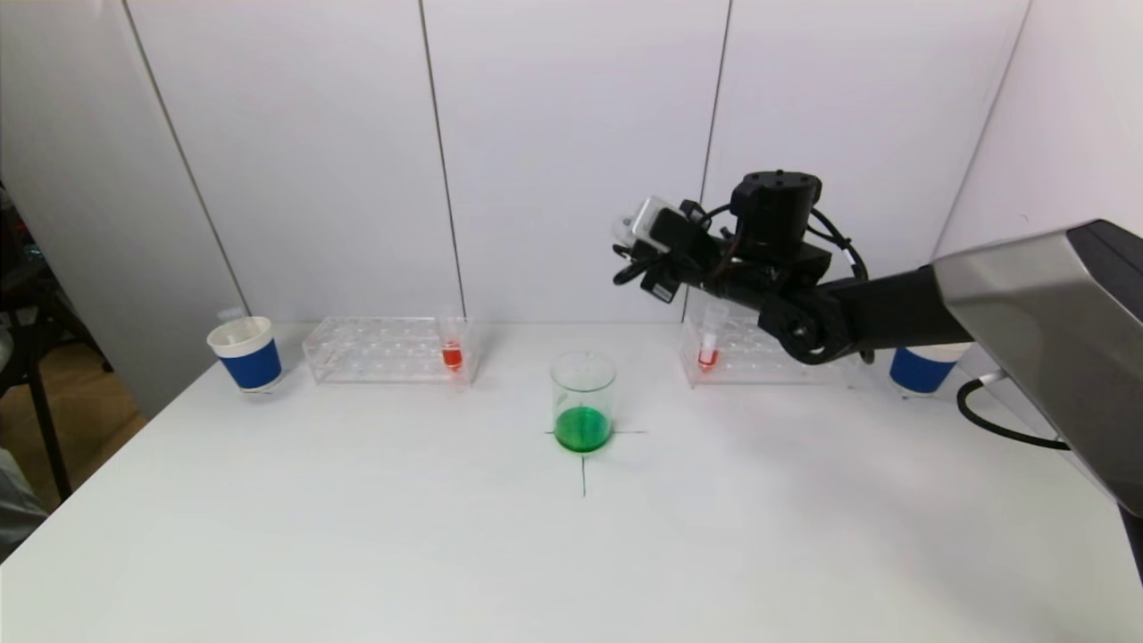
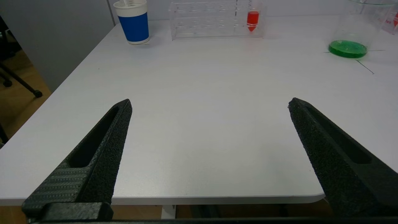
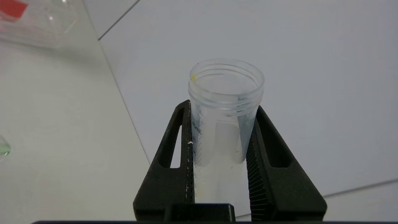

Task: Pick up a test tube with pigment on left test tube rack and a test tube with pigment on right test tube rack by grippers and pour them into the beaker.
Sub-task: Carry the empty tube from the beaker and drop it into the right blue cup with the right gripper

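Hovering over the near edge of the white desk (image 2: 199, 124), the left end effector (image 2: 210, 104) gapes wide, holding nothing. Farther off, the glass beaker (image 1: 583, 401) of green liquid stands mid-desk. Above and right of it, the right end effector (image 3: 221, 107) clamps an emptied clear plastic test tube (image 3: 224, 102). Two clear racks (image 1: 384, 350) behind each hold a red-filled tube (image 1: 452, 350).

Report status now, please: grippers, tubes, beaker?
Right gripper shut on empty tube, raised. Left gripper open, idle. Beaker holds green. Nothing blocking.
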You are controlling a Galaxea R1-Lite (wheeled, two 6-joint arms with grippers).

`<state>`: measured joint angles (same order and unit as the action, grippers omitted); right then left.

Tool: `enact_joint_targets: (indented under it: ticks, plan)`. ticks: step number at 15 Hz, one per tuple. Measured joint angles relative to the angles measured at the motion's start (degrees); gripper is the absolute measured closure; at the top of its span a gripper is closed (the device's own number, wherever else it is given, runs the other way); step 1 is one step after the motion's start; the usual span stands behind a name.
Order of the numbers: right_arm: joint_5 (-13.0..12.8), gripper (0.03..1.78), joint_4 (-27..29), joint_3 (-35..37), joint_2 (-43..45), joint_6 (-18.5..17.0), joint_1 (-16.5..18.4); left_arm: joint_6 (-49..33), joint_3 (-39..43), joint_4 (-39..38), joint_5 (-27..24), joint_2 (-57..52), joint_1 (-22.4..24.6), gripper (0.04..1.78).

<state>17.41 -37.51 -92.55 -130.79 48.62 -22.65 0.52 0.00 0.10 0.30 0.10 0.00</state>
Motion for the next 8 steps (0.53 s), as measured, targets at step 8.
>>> enact_joint_targets:
  ticks: [8]
  plan:
    - [-12.8, 1.28, 1.6, -4.1, 3.4, -24.4, 3.3, 0.0, 0.0, 0.0, 0.0, 0.0, 0.0, 0.06]
